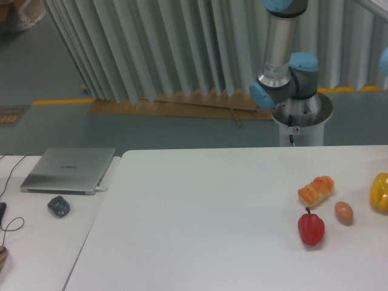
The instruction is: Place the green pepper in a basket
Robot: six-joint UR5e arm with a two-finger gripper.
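The green pepper is out of view, and so is the gripper; both lie beyond the right edge of the picture. No basket shows either. Only the arm's base column point(296, 115) and its upper links point(282, 36) stand behind the table, with one blue joint point(384, 60) peeking in at the far right edge.
On the white table point(206, 206) lie a red pepper point(311, 228), a brown egg point(344, 212), a bread roll point(316, 190) and a yellow pepper point(380, 192) at the right edge. A closed laptop point(68, 170) and a dark mouse point(59, 206) sit on the left table.
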